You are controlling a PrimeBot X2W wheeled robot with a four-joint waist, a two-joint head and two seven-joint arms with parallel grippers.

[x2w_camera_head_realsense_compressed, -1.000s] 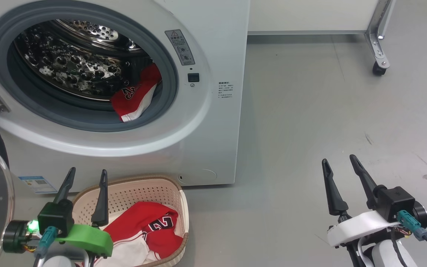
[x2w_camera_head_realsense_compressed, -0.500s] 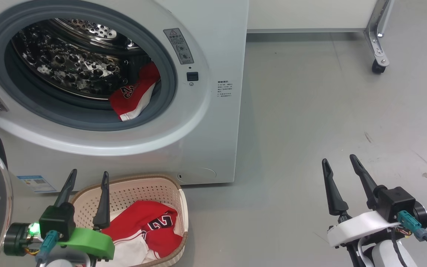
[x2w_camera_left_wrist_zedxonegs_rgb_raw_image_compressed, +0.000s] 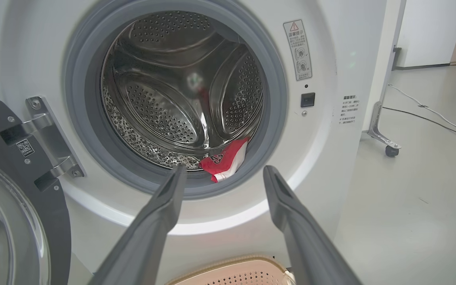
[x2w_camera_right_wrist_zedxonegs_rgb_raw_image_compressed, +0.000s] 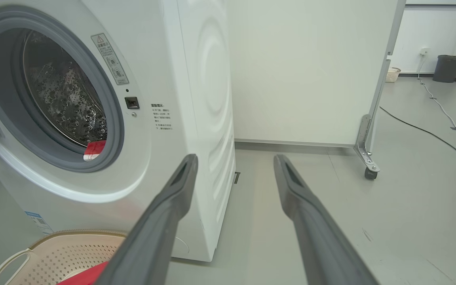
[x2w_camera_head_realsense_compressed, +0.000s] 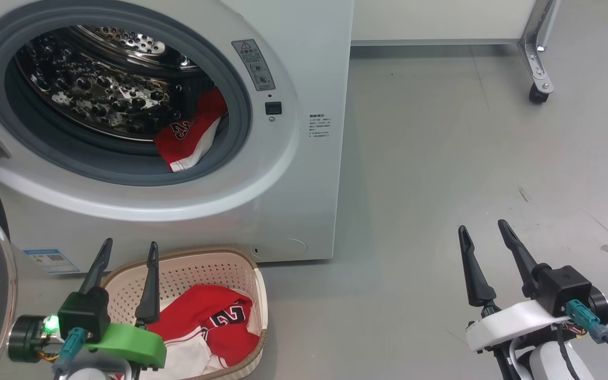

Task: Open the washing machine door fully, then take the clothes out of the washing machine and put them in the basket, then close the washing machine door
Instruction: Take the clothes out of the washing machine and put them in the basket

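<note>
Red cloth with white panels and a black number lies in two places. One garment (x2w_camera_head_realsense_compressed: 190, 138) sits low at the right of the steel drum (x2w_camera_head_realsense_compressed: 98, 89), draped against the grey gasket (x2w_camera_head_realsense_compressed: 238, 100). A second garment (x2w_camera_head_realsense_compressed: 203, 322) is bunched inside the cream basket (x2w_camera_head_realsense_compressed: 198, 273).

The basket stands on the grey floor (x2w_camera_head_realsense_compressed: 430, 158), just in front of the washing machine (x2w_camera_head_realsense_compressed: 293, 211) and below its round opening. The washing machine door (x2w_camera_left_wrist_zedxonegs_rgb_raw_image_compressed: 10, 206) is swung wide open on my left, its black rim and glass bowl well clear of the opening and its metal hinge bracket bare.

My left pincer (x2w_camera_head_realsense_compressed: 130, 243) hovers over the near left part of the basket. Its two dark fingers are spread wide with nothing between them, and they point toward the drum. My right pincer (x2w_camera_head_realsense_compressed: 481, 226) hangs over bare floor, well to the right of the machine. It is spread just as wide, holds nothing and touches nothing.
</note>
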